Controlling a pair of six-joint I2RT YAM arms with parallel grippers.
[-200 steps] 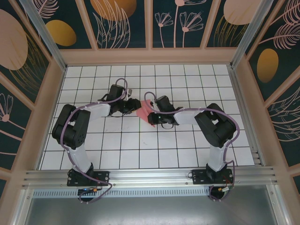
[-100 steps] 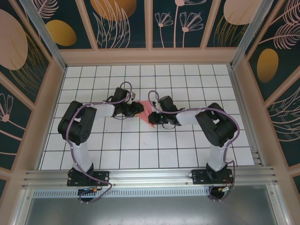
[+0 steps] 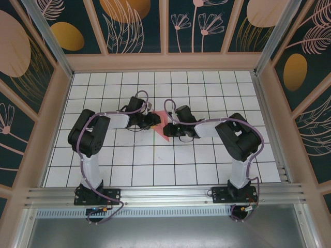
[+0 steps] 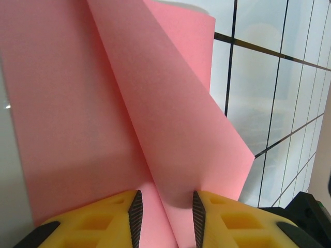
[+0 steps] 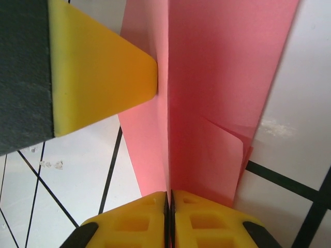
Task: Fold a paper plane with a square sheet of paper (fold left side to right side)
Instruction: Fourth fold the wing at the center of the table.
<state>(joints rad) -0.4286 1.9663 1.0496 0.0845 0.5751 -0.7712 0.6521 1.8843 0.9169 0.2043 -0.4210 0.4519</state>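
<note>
The square sheet of paper [image 3: 162, 121], salmon pink and creased into folded layers, sits at the middle of the white grid table between both arms. My right gripper [image 3: 169, 129] is shut on its upright centre crease; in the right wrist view the paper [image 5: 217, 103] rises from the closed pads of the right gripper [image 5: 169, 199]. My left gripper [image 3: 153, 122] reaches the paper from the left. Its jaws stand apart in the left wrist view, left gripper [image 4: 165, 212], with a raised flap of the paper [image 4: 129, 103] running between them. One yellow left finger [image 5: 98, 77] touches the crease.
The white grid table [image 3: 155, 165] is fenced by a low wooden wall [image 3: 165, 62] at the back and on both sides. An aluminium rail [image 3: 165, 195] with the arm bases runs along the near edge.
My left arm has swung right and its gripper has closed in on the paper's left side. The right gripper has kept its hold almost still.
</note>
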